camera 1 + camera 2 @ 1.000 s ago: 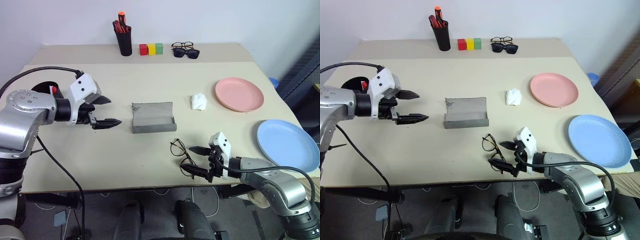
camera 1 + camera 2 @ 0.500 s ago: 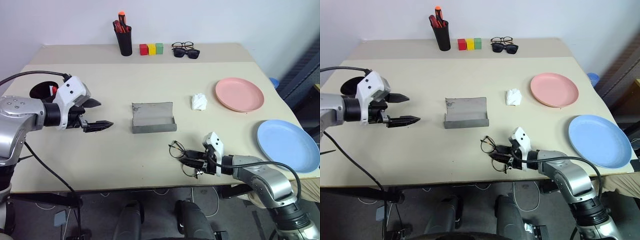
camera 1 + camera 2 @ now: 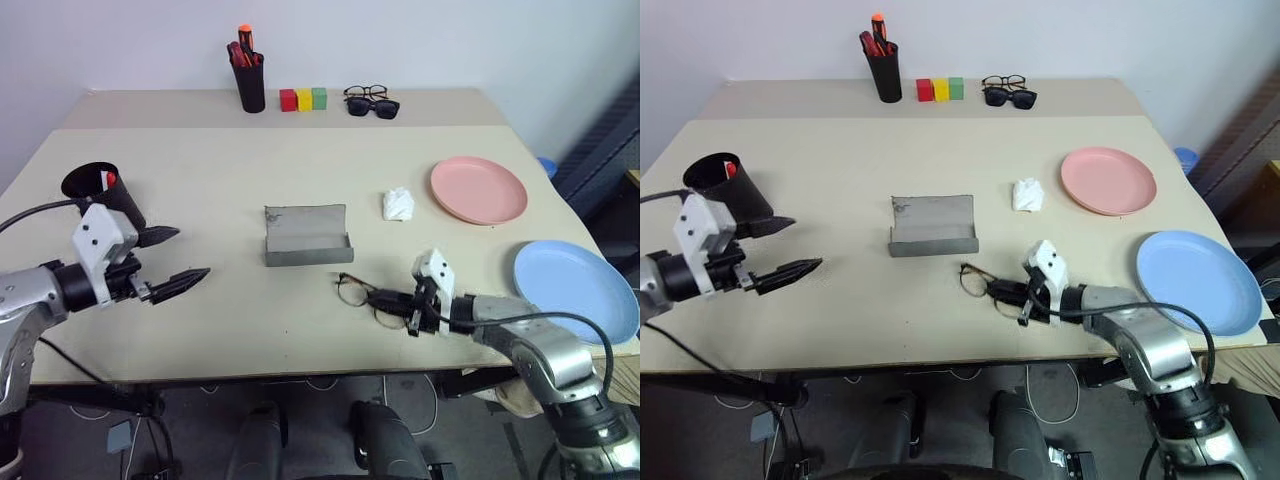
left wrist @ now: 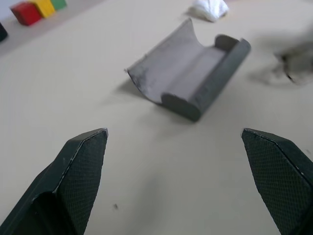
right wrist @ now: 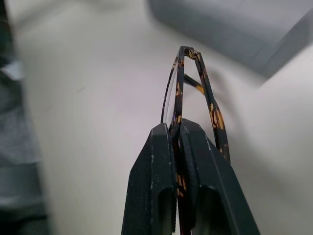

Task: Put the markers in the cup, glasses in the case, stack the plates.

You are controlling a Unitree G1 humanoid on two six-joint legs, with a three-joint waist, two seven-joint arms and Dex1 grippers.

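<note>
Two grippers work near the table's front edge. Right gripper has its fingers pinched tight on the glasses, just in front of the open case at mid-table. Left gripper hangs with fingers spread wide and nothing between them, beside the cup by the left edge. Bare tabletop lies between it and the case. Pink plate and blue plate sit apart along the right edge.

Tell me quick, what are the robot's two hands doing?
Left gripper: open, holding nothing.
Right gripper: shut on the glasses.
</note>
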